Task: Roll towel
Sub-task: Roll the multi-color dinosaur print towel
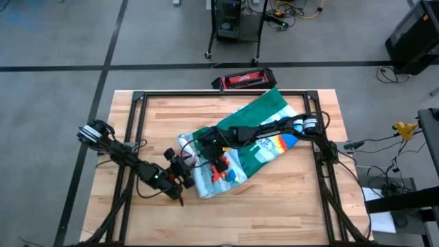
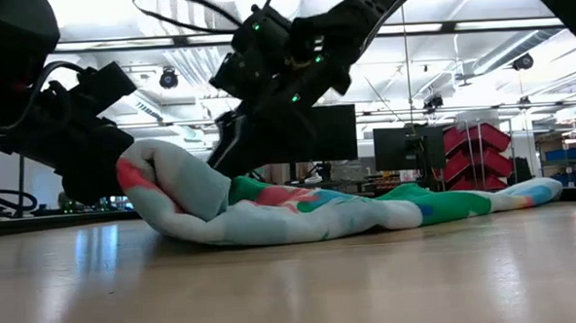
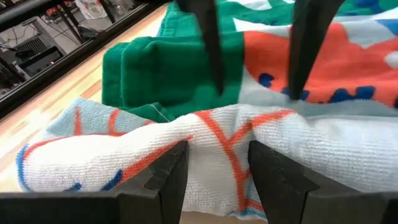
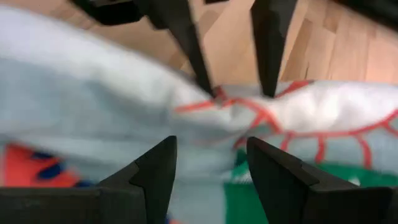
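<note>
The towel [image 1: 257,134] lies slanting across the table, from its green end at the far right to a bunched, rolled-over end [image 1: 206,182] near the front left. That end is raised in the low view [image 2: 172,181]. My left gripper [image 1: 184,171] stands at the rolled end, part open. My right gripper [image 1: 216,149] hangs open over the towel just behind the roll. Its two fingers [image 3: 214,56] point down at the printed face. My left gripper meets the rolled-over fold [image 3: 217,155] at the towel's near-left end with its two fingers parted. It comes nearly level from the table's left side, and the cloth bulges up between the fingers. The fold is lifted a little; the rest lies on the table. My right gripper's open fingertips [image 3: 297,93] meet the towel's printed face just behind the fold, from above, pointing down. The fold hides the very tips, so I cannot tell how they bear on the cloth.
A black frame [image 1: 137,130] runs around the wooden tabletop. A red and black case [image 1: 243,80] lies just past the far edge. Bare wood [image 1: 274,206] shows along the near side and at the far left.
</note>
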